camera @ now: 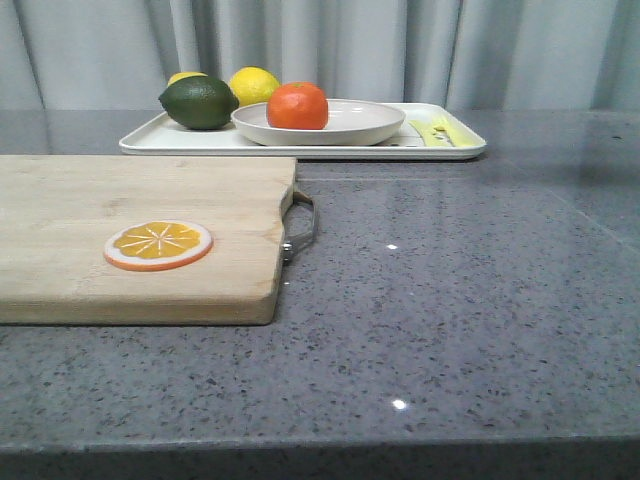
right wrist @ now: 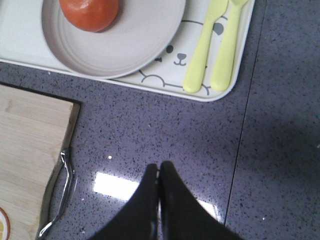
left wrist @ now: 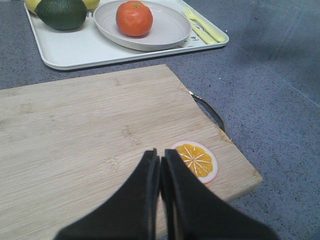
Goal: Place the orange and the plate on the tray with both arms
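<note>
The orange [camera: 297, 106] sits in the off-white plate [camera: 350, 128], and the plate rests on the white tray [camera: 440, 150] at the back of the table. They also show in the left wrist view, orange [left wrist: 134, 18], plate [left wrist: 167, 30], tray [left wrist: 75, 50], and in the right wrist view, orange [right wrist: 90, 12], plate [right wrist: 130, 45], tray [right wrist: 170, 75]. My left gripper [left wrist: 160, 156] is shut and empty above the wooden cutting board [left wrist: 75, 140]. My right gripper [right wrist: 159, 167] is shut and empty over the grey counter, in front of the tray. Neither gripper shows in the front view.
A dark green avocado [camera: 199, 102] and yellow lemons [camera: 254, 85] lie on the tray's left part. Two yellow-green utensils [right wrist: 215, 45] lie on its right part. The cutting board [camera: 130, 240] with a metal handle [camera: 300, 225] holds a flat orange slice [camera: 159, 245].
</note>
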You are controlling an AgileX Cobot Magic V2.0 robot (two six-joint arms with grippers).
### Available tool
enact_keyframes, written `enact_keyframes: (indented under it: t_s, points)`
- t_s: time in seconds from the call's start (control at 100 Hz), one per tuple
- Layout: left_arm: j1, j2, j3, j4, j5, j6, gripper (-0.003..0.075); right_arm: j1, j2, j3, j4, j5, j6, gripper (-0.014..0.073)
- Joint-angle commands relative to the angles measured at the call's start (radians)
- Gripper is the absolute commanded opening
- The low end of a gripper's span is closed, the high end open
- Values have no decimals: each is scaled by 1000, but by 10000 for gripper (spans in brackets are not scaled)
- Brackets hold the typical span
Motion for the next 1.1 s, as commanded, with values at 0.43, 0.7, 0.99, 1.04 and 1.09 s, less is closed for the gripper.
enact_keyframes:
  t_s: [0.43, 0.7, 0.99, 1.04, 1.09]
  points:
    - [3, 9, -28, -17, -81, -9, -19, -1, -459, 565, -24, -414, -56, -67]
    - [3, 9, -10, -17, -77, -9, -19, -1, -652, 836, -25, -568, -98, -67]
    - [3, 3, 7, -17, -77, -7, -19, -1, -863, 1128, -25, -745, -105, -67]
    - [1, -2, 7, -17, -77, -5, -19, -1, -904, 1176, -25, -771, -105, -67]
    - [1, -10, 8, -17, -77, -3, -19, -1, -951, 1221, -25, -794, -105, -67]
